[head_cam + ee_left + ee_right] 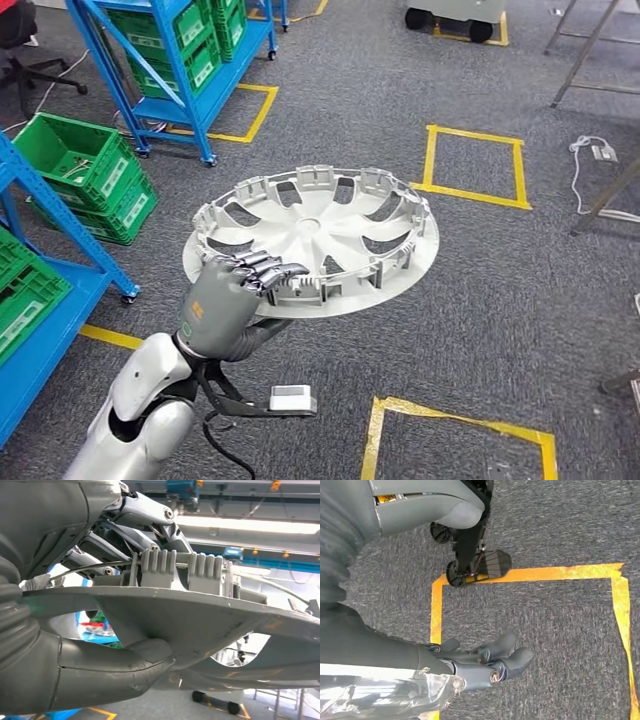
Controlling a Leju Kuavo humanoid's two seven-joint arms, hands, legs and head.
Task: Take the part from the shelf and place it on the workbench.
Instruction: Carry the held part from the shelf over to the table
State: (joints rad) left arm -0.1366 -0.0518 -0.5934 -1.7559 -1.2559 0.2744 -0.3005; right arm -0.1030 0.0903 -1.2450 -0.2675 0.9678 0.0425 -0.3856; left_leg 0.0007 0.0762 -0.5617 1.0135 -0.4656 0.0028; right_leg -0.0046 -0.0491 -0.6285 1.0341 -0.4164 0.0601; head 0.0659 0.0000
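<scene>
Left hand [226, 300] clamping the wheel cover [321, 235] by its rim, right hand [478, 665] slack: light, stiff, wide, probably tippy.

The wheel cover [317, 240] looks like moulded plastic, pale grey and matt, its spokes smooth and its rim lined with ribbed clips. The left hand [226, 300] gripping it has a dull grey, rubbery-looking cover, while its fingers [264, 268] are darker with a metallic sheen. The left arm [140, 400] is glossy silver, smooth-shelled. The floor [490, 290] is rough, speckled grey carpet marked with yellow tape [475, 165], scuffed and worn at the edges. The shelf [181, 70] is blue-painted metal; the crates [90, 165] are shiny green plastic. The right hand [486, 665] has smooth, dark, semi-gloss fingers, and near its wrist sits crinkled wrap, possibly clear plastic film.
</scene>
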